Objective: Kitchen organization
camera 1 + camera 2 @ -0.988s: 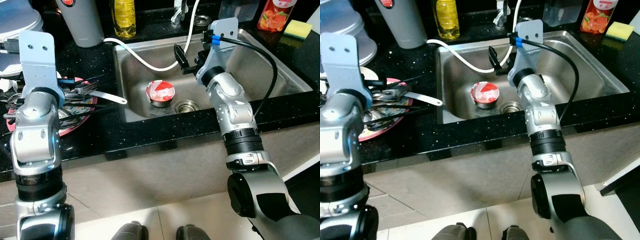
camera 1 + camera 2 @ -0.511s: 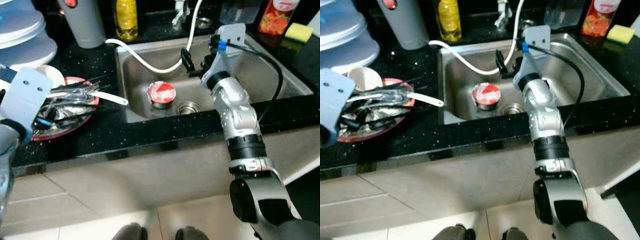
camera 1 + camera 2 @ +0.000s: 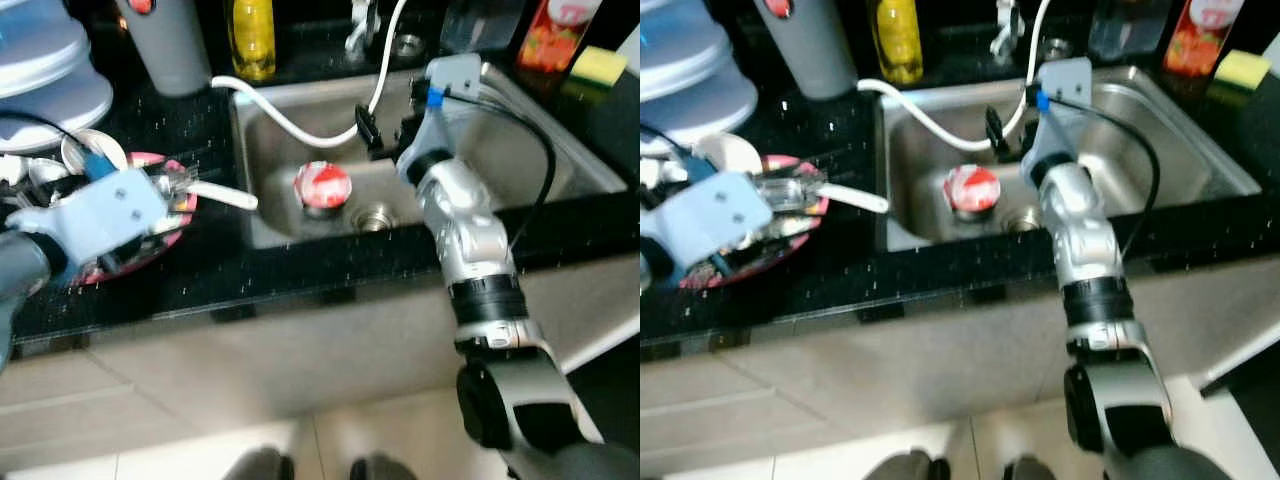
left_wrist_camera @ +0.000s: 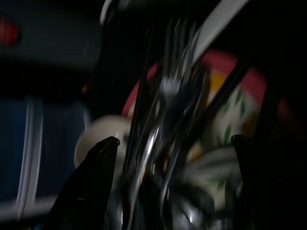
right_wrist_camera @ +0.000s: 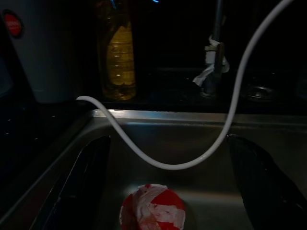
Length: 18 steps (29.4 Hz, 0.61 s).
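The right gripper (image 3: 372, 135) hangs over the steel sink (image 3: 520, 150), its two black fingers (image 5: 88, 182) spread apart and holding nothing. Between and below them, on the sink floor, sits a small cup with a red-and-white foil lid (image 5: 152, 209), just beside the drain (image 3: 374, 216). A white hose (image 5: 158, 160) loops down from the tap (image 5: 214, 52) across the basin and over its left rim. The left gripper (image 4: 172, 158) is low over the pink-rimmed plate (image 3: 800, 225) on the dark surface (image 3: 220, 270) to the left of the sink; its fingers (image 4: 93, 177) are parted on either side of a heap of forks and spoons (image 4: 168, 124) lying on the plate, not closed on any of them. A yellow bottle (image 3: 250, 35) and a grey jug (image 3: 165, 45) stand behind the sink, a yellow sponge (image 3: 598, 65) at the far right, and stacked pale plates (image 3: 45, 70) at the far left.
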Motion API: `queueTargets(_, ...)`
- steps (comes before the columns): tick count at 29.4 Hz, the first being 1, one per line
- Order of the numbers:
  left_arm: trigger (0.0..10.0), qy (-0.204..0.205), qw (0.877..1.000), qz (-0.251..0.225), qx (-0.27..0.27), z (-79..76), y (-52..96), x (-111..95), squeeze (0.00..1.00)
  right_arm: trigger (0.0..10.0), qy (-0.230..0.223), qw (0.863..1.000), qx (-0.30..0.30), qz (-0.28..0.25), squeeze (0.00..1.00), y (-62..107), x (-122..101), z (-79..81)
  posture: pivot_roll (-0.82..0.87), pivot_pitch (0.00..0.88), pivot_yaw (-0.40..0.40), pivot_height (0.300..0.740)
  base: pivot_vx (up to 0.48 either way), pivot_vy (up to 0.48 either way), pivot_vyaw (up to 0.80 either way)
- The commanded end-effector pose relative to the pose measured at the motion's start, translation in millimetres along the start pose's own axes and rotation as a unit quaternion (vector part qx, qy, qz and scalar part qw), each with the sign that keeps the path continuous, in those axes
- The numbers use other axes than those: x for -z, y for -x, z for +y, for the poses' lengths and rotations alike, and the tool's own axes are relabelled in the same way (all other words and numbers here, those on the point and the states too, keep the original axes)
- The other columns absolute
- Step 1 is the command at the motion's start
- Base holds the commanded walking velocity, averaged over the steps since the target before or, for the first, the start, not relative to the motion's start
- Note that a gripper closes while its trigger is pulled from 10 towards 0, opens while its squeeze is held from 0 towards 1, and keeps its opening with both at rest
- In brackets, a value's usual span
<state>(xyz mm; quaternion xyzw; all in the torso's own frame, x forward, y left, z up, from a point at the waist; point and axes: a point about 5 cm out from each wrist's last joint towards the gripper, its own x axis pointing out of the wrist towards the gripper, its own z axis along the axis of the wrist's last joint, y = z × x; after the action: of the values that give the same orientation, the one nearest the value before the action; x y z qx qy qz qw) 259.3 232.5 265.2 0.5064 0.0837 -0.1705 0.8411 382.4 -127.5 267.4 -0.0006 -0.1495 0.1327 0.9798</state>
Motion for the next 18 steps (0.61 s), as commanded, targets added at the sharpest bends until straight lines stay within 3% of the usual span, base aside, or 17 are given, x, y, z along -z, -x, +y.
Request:
queueTargets(1,7.7,-0.023,0.999,-0.006,0.031,0.4,-1.8,-2.2,0.00,10.0,0.002,1.000,-0.003,-0.007,0.00,-0.2,-4.3,2.5,0.16,0.035,0.063,0.740,0.000,0.000,0.00)
queueTargets(3,8.2,-0.031,0.998,-0.018,0.043,3.8,-1.2,-5.2,0.00,10.0,0.002,1.000,-0.001,-0.009,0.00,0.5,-5.0,1.9,0.15,0.025,0.077,0.740,0.000,0.000,0.00)
queueTargets(4,9.8,-0.043,0.998,-0.015,0.033,9.5,1.4,-4.5,0.00,10.0,0.003,1.000,0.002,-0.009,0.00,1.7,-4.5,0.5,0.15,0.022,0.080,0.740,0.000,0.000,0.00)
queueTargets(6,10.0,-0.052,0.998,-0.012,0.017,16.3,4.3,-4.2,0.00,10.0,0.002,1.000,0.006,-0.008,0.00,2.9,-3.6,-0.7,0.15,0.021,0.080,0.740,0.000,0.000,0.00)
queueTargets(9,10.0,-0.059,0.998,-0.009,-0.033,36.0,11.0,-4.7,0.00,10.0,0.001,1.000,0.009,-0.005,0.00,5.1,-1.6,-1.7,0.14,0.021,0.076,0.740,0.000,0.000,0.00)
queueTargets(11,10.0,-0.055,0.998,-0.011,-0.040,41.1,12.9,-5.1,0.00,10.0,0.001,1.000,0.009,-0.004,0.00,5.4,-1.2,-1.1,0.14,0.021,0.076,0.740,0.000,0.000,0.00)
queueTargets(16,10.0,-0.063,0.998,0.015,-0.027,43.3,19.7,4.1,0.00,10.0,0.002,1.000,-0.001,-0.002,0.00,4.5,-1.1,1.8,0.14,0.018,0.057,0.740,0.000,0.000,0.00)
queueTargets(18,9.3,-0.061,0.997,0.047,-0.012,41.3,18.2,21.5,0.00,10.0,0.002,1.000,-0.008,-0.001,0.00,2.2,-1.6,4.2,0.15,0.017,0.037,0.740,0.000,0.000,0.00)
